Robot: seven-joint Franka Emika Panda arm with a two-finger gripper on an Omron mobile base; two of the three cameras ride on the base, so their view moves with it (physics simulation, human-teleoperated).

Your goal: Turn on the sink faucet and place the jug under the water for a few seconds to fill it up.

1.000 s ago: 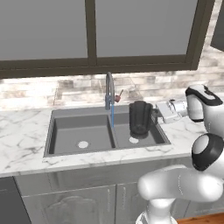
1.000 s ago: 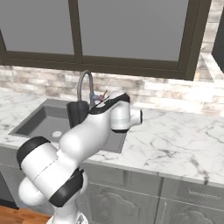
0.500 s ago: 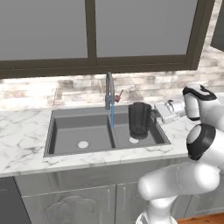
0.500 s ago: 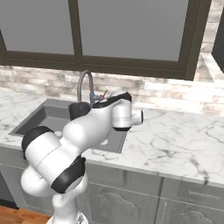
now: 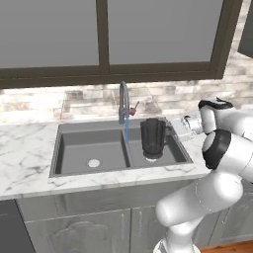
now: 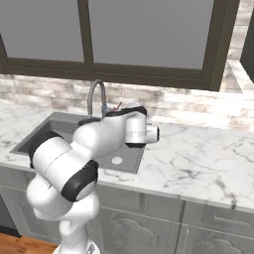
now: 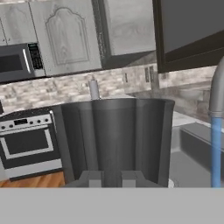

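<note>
1. White marble counter [image 5: 29,148] with grey veins, wraps the basin cut-out
2. Pale brick backsplash [image 5: 34,101] behind counter
3. Dark-framed window [image 5: 104,37] above, grey panes
4. Grey panelled base cabinets [image 5: 74,227] under counter
5. Hand view: stove [image 7: 28,144] with dark oven door, microwave [image 7: 17,61] above it, light upper cabinet [image 7: 65,35] beside
6. Small grey upright cylinder [image 7: 93,89] behind, maybe a bottle, too blurry
</note>
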